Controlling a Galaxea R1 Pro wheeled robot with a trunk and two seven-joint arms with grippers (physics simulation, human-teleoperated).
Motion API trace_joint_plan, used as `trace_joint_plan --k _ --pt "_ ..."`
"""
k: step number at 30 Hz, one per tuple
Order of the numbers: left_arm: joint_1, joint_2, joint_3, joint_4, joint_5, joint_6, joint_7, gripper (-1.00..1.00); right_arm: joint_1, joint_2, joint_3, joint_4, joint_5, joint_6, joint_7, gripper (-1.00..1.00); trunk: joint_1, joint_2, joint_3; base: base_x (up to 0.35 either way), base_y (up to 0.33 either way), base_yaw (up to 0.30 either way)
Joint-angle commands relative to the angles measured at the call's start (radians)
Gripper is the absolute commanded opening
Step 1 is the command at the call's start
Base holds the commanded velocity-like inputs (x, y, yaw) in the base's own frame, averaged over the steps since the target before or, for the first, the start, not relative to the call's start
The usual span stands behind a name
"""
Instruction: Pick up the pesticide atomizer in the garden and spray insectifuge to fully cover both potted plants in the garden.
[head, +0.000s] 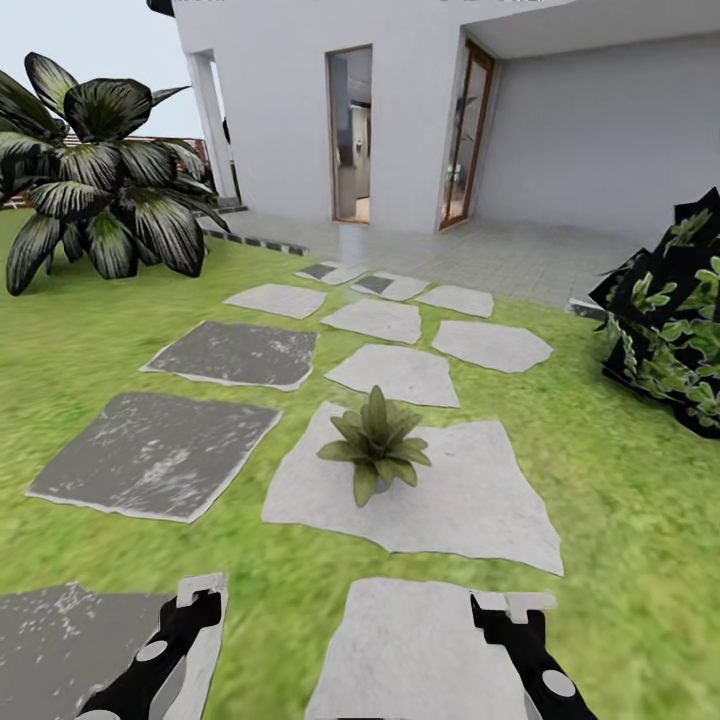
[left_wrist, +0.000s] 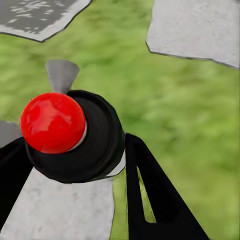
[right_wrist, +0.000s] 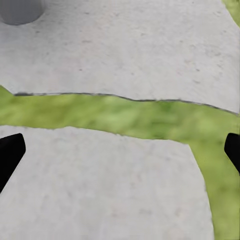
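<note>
One small potted plant, a low rosette of pointed, pale-streaked green leaves, sits on a broad pale stepping stone straight ahead of the robot, in the middle of the head view. The pesticide atomizer is held in the left end effector, and the second potted plant cannot be made out in these views.

The left end effector and the right end effector, both black with white tips, hang low over the nearest slabs. The right one is spread wide and empty, its two dark fingers at the far edges of the right wrist view over pale stone and a strip of grass. In the left wrist view the black round atomizer with a glossy red ball sits between the dark fingers, which hold it.

The step in hand looks like carrying the bottle to the potted plant to spray it. It would be wise to approach slowly, keeping both arms clear of the rosette.

The ground is green lawn crossed by grey and white stepping stones, with a big dark-leaved bush on the left, a blocky leafy shrub on the right, and a white house with open doorways behind a tiled terrace.
</note>
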Motion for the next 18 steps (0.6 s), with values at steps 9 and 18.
trace_joint_plan --k 9,18 --pt "-0.001 0.001 0.003 0.001 0.000 -0.003 -0.001 -1.00 -0.001 0.000 -0.002 0.001 0.004 -0.003 -0.002 1.00 0.000 0.000 -0.001 0.171 0.000 -0.131" --pt "-0.001 0.001 0.003 0.000 0.000 -0.003 -0.001 -1.00 0.000 0.002 -0.002 0.001 0.004 -0.003 -0.003 1.00 0.000 0.000 -0.001 0.005 0.000 -0.283"
